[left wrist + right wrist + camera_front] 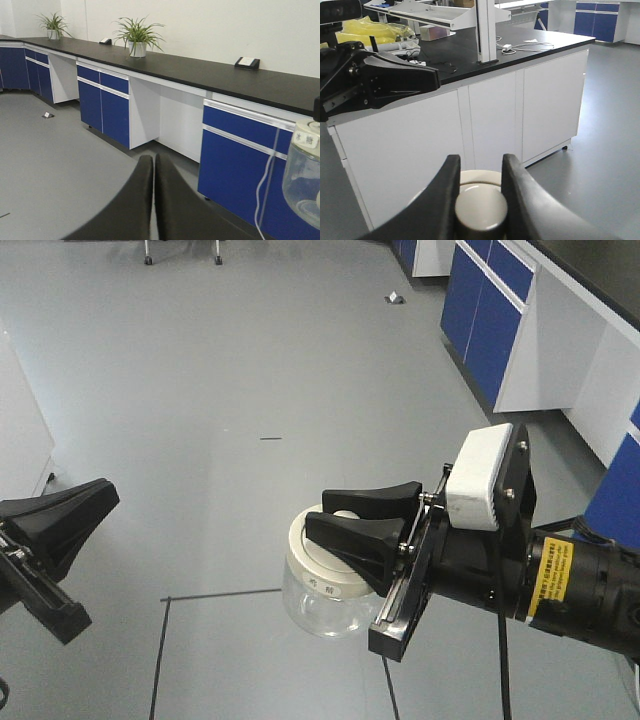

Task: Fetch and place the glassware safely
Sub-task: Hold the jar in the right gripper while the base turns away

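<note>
The glassware is a squat clear glass jar [318, 605] with a cream-white lid and a central knob. My right gripper [325, 512] is shut on the knob and holds the jar in the air above the grey floor. In the right wrist view the two black fingers [481, 167] clamp the round knob [481, 209], with the lid's rim showing behind. The jar also shows at the right edge of the left wrist view [305, 175]. My left gripper [100, 498] is shut and empty at the far left, apart from the jar, its fingers pressed together [152, 160].
Blue and white lab cabinets [500, 310] line the right side under a black worktop [200, 70] with potted plants [136, 37]. A white bench [520, 110] stands beyond the right gripper. A small object [395, 298] lies on the floor far ahead.
</note>
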{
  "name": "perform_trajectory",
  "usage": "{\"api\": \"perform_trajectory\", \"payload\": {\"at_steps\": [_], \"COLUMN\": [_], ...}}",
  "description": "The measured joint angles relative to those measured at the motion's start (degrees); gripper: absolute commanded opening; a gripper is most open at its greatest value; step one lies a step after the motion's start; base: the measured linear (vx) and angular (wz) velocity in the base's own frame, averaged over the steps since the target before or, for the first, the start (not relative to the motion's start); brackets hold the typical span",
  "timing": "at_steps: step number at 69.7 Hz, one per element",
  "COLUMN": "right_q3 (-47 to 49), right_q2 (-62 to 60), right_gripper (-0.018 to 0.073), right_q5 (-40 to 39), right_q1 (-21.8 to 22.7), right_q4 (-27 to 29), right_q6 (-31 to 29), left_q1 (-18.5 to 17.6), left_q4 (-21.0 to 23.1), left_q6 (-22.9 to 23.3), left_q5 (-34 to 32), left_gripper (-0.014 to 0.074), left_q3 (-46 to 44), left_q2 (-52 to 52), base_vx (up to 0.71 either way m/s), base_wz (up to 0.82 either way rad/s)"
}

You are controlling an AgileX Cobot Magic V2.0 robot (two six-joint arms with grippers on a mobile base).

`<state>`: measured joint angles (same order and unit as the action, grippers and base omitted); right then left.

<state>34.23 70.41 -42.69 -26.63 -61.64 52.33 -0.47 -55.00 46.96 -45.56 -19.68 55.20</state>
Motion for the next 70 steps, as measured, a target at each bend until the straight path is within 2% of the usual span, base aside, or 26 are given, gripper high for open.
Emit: {"api": "perform_trajectory", "payload": {"at_steps": [70], "right_q3": [0.00], "right_q2": [0.00], "right_gripper": [-0.0001], "right_q5": [0.05], "right_q1": [0.00], "right_q4": [-0.24], "right_q6": [0.00], "left_q1": [0.00], "left_q4": [-0.15], "left_q6": [0.00], "left_q5": [-0.06], "left_gripper": [-0.0001], "left_q3": [0.00], "left_q2": [0.00], "base_vx": [0.57], "base_wz": [0.07]}}
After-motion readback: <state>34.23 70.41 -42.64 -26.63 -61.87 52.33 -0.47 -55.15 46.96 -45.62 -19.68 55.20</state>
